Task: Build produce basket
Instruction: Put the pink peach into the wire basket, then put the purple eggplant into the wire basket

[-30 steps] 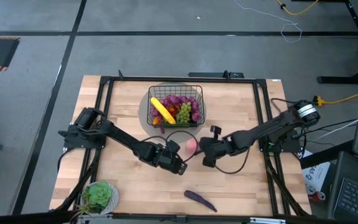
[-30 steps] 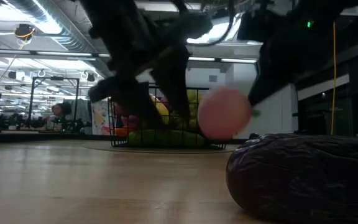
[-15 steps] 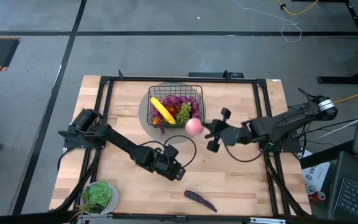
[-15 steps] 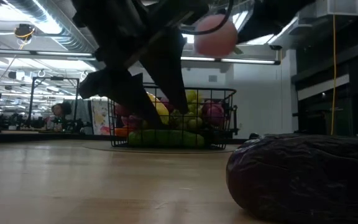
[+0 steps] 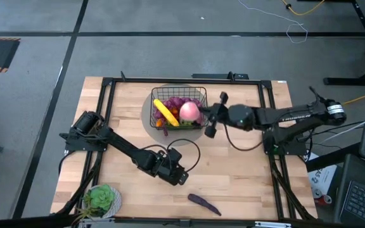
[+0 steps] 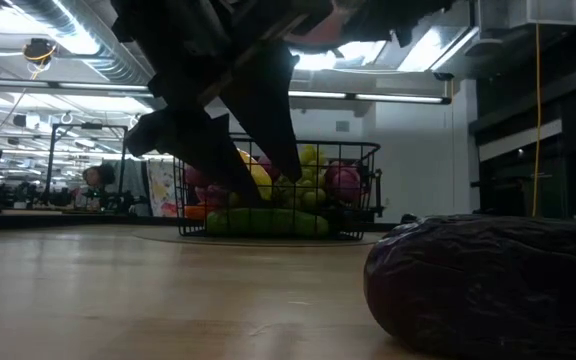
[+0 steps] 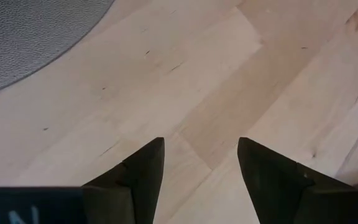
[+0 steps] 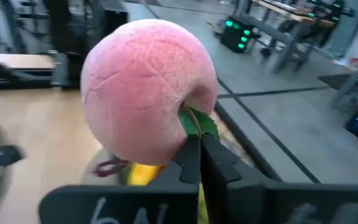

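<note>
My right arm stretches from the table's right edge toward the far centre, wrist level; my right gripper [image 8: 199, 152] is closed, fingers [image 8: 188, 163] pressed together, pinching the peach [image 5: 190, 112] by its leaf. My left arm reaches from the left edge to the near centre, left gripper [image 7: 201, 165] held low, fingers apart, holding nothing.

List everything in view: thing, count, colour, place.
basket: 1, black wire, far centre of table, on the disc
disc: 1, grey, under basket
banana: 1, yellow, in basket
grapes: purple bunch, in basket
peach: 1, pink, held above basket by its leaf
eggplant: 1, purple, near table edge
potted plant: 1, green, near-left corner
table: 1, light wood
left claw: open, empty, low over table centre
right claw: shut on peach's leaf
</note>
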